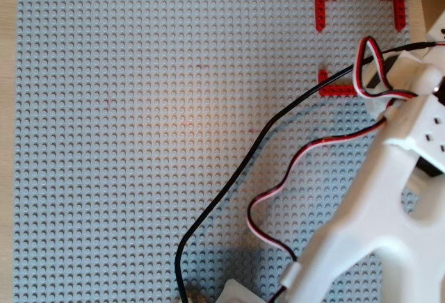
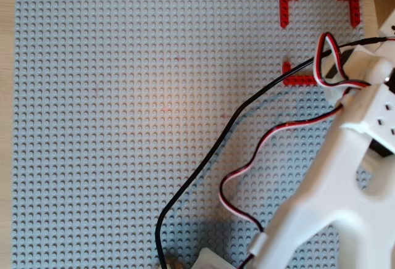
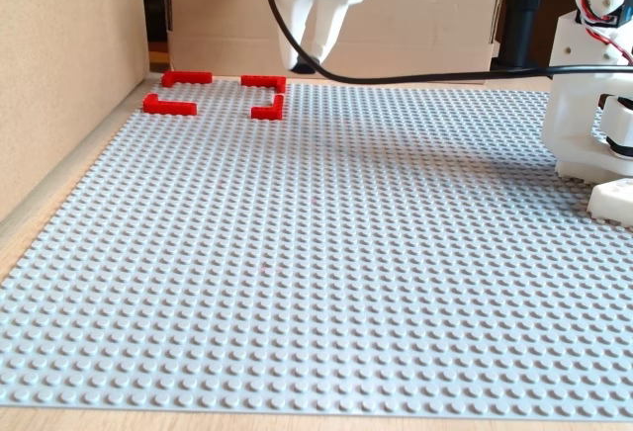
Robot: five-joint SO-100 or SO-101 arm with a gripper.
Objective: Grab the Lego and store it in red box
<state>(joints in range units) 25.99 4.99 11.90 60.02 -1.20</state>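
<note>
The Lego cannot be found on the baseplate [image 1: 139, 143] in any view; there is a dark spot at the gripper [image 3: 309, 58] tip, possibly the piece. The fingers look nearly closed, though the grip is unclear. The gripper hangs at the 3 o'clock side of the red box [image 3: 213, 95] in the fixed view. Judged: transport nearly done, release outstanding.

A grey studded baseplate [image 1: 139, 143] is laid over a light wooden table [image 1: 7, 143], whose bare strip is seen along the baseplate's left and top edges in both overhead views. In the fixed view, brown cardboard panels [image 3: 59, 65] are stood along the baseplate's left and far edges.
</note>
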